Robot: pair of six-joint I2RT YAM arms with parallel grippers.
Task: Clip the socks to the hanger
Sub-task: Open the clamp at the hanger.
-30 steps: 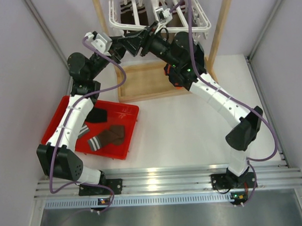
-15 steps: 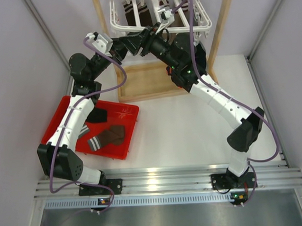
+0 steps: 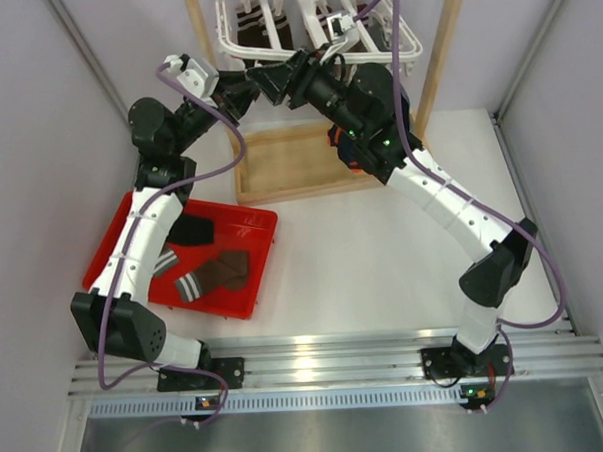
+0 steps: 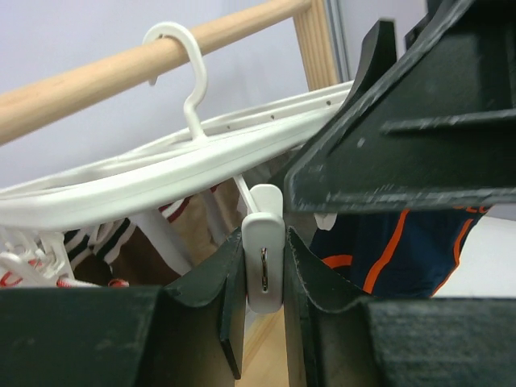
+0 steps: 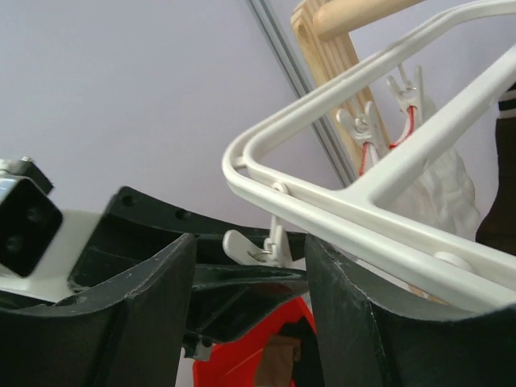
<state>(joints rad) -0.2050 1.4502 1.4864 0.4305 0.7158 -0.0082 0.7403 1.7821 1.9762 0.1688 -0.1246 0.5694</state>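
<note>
The white hanger (image 3: 319, 47) hangs from the wooden frame at the back. My left gripper (image 3: 267, 84) is shut on a white clip (image 4: 263, 235) under the hanger's rim (image 4: 161, 179); the clip sits squeezed between its fingers. My right gripper (image 3: 297, 74) is open and faces the left one, its fingers (image 5: 161, 290) on either side of that clip (image 5: 262, 247). It holds nothing. Dark brown socks with striped cuffs (image 3: 212, 278) and a black sock (image 3: 194, 231) lie in the red tray (image 3: 256, 226). Other brown socks (image 4: 153, 251) hang from the hanger.
The light wooden post frame (image 3: 444, 55) and its base board (image 3: 284, 167) stand behind the arms. Navy fabric with orange trim (image 4: 403, 250) hangs beside the clip. The hanger's hook (image 4: 181, 60) sits on a wooden rod (image 4: 97, 76). Grey walls close both sides.
Both grippers have hardly moved, staying close together. The hanger's near edge has shifted back.
</note>
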